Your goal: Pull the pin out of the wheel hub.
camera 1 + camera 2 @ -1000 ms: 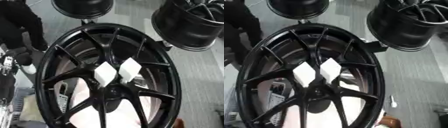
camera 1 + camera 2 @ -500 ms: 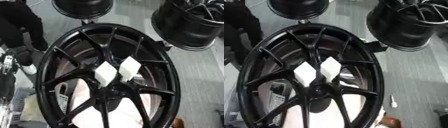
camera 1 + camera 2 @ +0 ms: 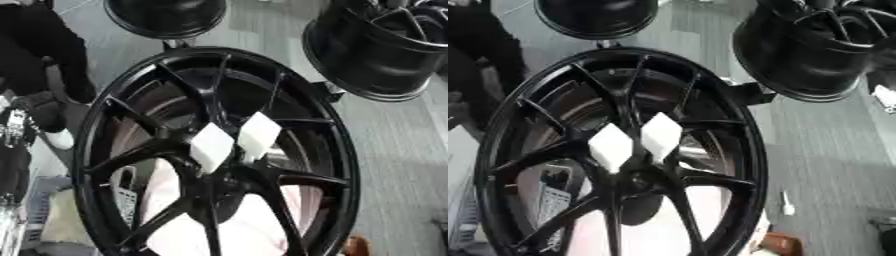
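While the left robot hand shows only at the left edge, so can't tell what the fingers are doing, the glossy black wheel hub (image 3: 219, 155) fills the view, thin spokes fanning from its centre. Two white cubes sit side by side just above the centre; no clear pin that I can make out. More dark rims (image 3: 815, 50) lie behind on the grey floor.

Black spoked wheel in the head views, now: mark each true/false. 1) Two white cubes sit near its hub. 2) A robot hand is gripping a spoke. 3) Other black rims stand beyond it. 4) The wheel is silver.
1) True: two white cubes sit side by side just above the hub of the black spoked wheel.
2) False: the only robot hand in view is at the left edge, off the wheel.
3) True: one black rim stands at upper right, another at top centre.
4) False: the wheel is black.
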You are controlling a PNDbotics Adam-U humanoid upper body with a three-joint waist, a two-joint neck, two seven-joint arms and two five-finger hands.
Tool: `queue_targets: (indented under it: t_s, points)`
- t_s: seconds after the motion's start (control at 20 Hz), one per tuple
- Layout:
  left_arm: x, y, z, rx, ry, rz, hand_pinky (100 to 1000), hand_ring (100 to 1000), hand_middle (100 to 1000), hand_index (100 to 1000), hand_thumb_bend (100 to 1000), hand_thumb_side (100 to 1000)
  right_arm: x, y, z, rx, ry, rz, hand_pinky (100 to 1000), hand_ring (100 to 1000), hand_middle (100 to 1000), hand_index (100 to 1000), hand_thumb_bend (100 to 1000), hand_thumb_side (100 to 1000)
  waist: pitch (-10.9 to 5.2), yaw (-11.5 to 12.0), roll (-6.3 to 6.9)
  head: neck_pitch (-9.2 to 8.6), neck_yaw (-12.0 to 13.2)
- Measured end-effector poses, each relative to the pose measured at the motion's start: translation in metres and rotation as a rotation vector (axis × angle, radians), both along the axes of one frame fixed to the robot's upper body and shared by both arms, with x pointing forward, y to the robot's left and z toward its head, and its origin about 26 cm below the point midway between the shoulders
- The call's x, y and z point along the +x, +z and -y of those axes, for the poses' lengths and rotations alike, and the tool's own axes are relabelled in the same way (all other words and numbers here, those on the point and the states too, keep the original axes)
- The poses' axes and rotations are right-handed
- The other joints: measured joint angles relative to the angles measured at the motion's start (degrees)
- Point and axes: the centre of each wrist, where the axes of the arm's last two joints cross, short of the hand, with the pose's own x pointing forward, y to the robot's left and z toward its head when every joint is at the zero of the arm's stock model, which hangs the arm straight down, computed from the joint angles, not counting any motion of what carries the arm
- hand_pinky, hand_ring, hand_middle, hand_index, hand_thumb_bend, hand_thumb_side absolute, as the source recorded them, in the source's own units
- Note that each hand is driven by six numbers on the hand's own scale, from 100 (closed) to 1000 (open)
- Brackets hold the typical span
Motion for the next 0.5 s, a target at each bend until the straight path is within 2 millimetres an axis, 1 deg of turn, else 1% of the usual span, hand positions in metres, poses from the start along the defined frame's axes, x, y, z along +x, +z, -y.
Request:
queue_targets:
  t_s: [0.25,0.5]
  points:
    - [-0.0009,-0.0014,-0.0005,-0.001,0.001,-0.005,904,846,808,792,100,849,-0.0004,-0.0003,-0.0048,-0.005,0.016,-0.003,886,782,704,757,121,379,-0.46,-0.12,0.23,0.45,0.10]
    - [-0.0012,-0.0018,-0.0006,-0.004,0.000,-0.006,904,846,808,792,100,847,-0.0005,0.0003,-0.0071,-0.005,0.024,-0.001,886,780,702,756,117,377,-0.70,-0.24,0.36,0.50,0.12]
